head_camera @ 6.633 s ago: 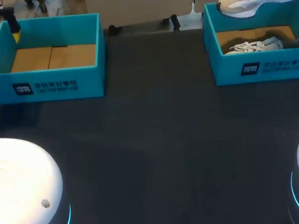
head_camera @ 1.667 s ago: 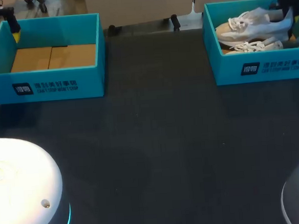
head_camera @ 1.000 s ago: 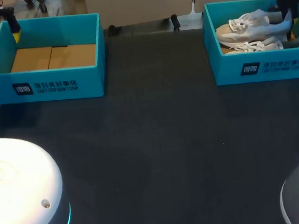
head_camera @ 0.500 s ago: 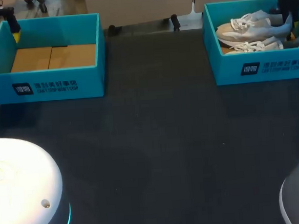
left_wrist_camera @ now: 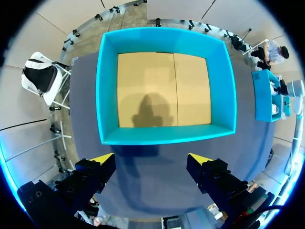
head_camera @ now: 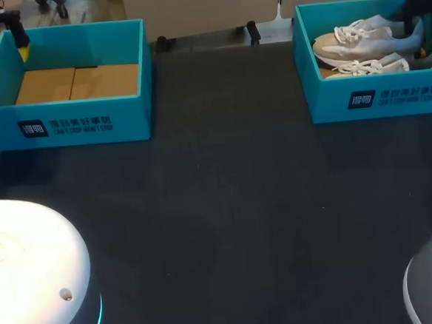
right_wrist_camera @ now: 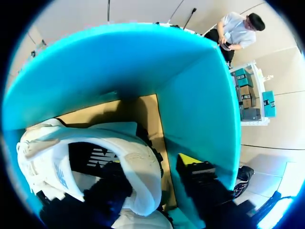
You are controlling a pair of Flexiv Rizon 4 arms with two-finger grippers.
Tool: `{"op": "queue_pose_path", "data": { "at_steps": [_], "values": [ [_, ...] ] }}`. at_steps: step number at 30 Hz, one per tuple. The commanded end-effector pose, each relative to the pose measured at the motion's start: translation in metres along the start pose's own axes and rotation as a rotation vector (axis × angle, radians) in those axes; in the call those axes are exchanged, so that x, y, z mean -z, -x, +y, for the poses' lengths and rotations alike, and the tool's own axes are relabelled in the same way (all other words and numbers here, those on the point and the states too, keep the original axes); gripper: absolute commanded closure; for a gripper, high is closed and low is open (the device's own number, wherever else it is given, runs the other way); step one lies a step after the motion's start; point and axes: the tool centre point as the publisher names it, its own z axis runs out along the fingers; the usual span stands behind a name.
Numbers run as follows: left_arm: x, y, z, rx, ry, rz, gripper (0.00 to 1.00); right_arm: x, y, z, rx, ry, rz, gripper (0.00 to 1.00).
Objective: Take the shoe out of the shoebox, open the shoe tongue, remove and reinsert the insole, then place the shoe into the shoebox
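White lace-up trainer (head_camera: 363, 37) sits tilted inside the teal cardboard shoebox (head_camera: 375, 100), heel at your right gripper (head_camera: 415, 26), whose hold I cannot tell; likely light, soft-sided, so pinch the stiffer heel collar.

A dark counter (head_camera: 234, 205) carries two open teal boxes, well apart: the left shoebox (head_camera: 72, 126) and the right shoebox (head_camera: 378, 100), both at its far edge.
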Motion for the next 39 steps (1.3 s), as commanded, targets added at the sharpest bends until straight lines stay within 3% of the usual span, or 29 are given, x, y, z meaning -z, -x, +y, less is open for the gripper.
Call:
{"op": "queue_pose_path", "data": {
  "at_steps": [1, 7, 22, 39],
  "values": [
    [0.001, 0.0, 0.001, 0.0, 0.0, -0.002, 0.0, 0.01, 0.003, -0.002, -0.001, 0.004, 0.008, 0.0],
    [0.001, 0.0, 0.001, 0.0, 0.0, -0.002, 0.0, 0.032, 0.007, -0.014, -0.001, 0.027, 0.051, 0.0],
    [0.001, 0.0, 0.001, 0.0, 0.0, -0.002, 0.0, 0.13, 0.014, -0.077, 0.018, 0.132, 0.159, 0.0],
    [0.001, 0.0, 0.001, 0.0, 0.0, -0.002, 0.0, 0.174, 0.013, -0.151, -0.018, 0.131, 0.233, 0.0]
  ]
}}
